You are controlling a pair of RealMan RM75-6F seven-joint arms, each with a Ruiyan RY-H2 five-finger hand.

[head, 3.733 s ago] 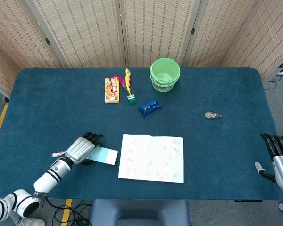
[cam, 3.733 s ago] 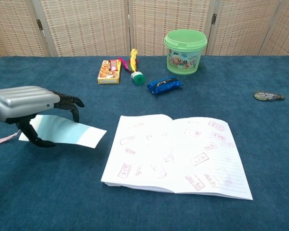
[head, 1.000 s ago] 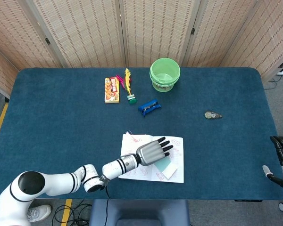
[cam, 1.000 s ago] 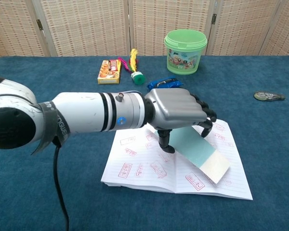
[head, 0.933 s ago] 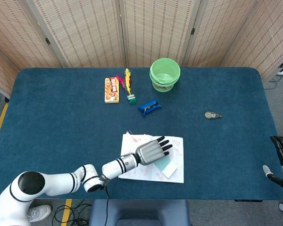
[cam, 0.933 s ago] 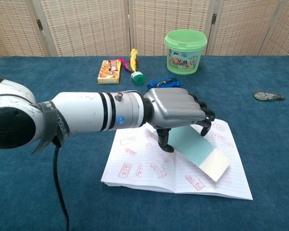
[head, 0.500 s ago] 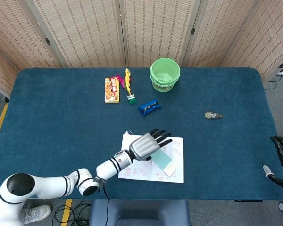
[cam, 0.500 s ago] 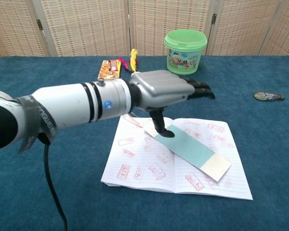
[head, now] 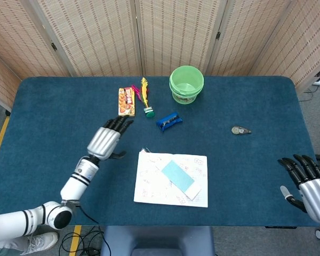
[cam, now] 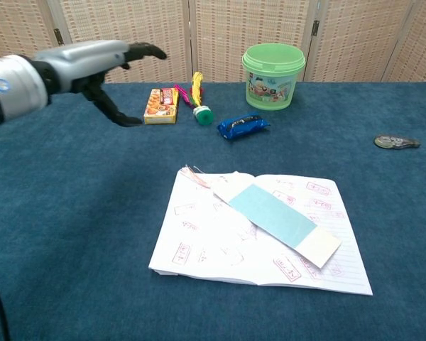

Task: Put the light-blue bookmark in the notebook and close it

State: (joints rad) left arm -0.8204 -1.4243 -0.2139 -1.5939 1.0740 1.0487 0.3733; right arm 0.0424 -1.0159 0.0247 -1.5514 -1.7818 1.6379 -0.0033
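The light-blue paper bookmark [cam: 277,216] lies diagonally across the open white stamped notebook [cam: 199,241]. Placement looks done; closing remains, calling for a page edge lifted over. Left robot hand [head: 105,140] hovers empty, fingers apart; right robot hand [head: 305,184] likewise.

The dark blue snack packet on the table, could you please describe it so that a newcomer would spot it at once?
Start at the green bucket at the far edge of the table. Just in front of it, slightly to its left, lies the dark blue snack packet, between the bucket and the open notebook. Unlike the orange box and the feathered shuttlecock nearby, it is crinkled, glossy and blue.
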